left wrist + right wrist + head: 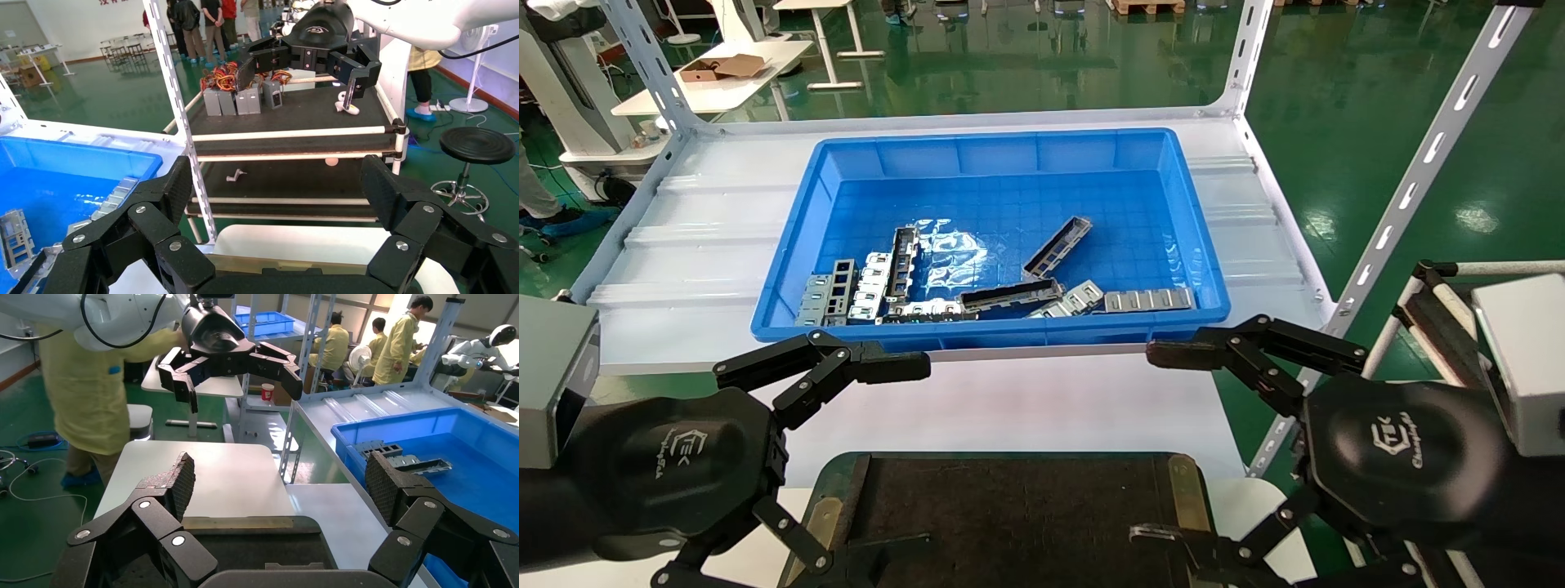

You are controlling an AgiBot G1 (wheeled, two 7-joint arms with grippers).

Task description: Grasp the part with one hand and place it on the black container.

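Three slim silver-grey parts lie in the blue bin [1009, 175]: one tilted near the middle [1057, 247], one flat near the front wall [1012, 294], one at the left [903, 261]. One part also shows in the right wrist view [431, 466]. The black container [1009, 514] sits at the near edge, below and between my grippers; it also shows in the right wrist view [245, 545]. My left gripper [915, 453] [280, 190] is open and empty over the container's left end. My right gripper [1150, 445] [278, 484] is open and empty over its right end.
Shorter flat grey multi-cell pieces [829, 294] [1148, 300] lie among the parts. The bin stands on a white shelf [682, 245] with perforated corner posts [1418, 171]. A cart with black shelves [294, 116] stands to the right. People stand in the background.
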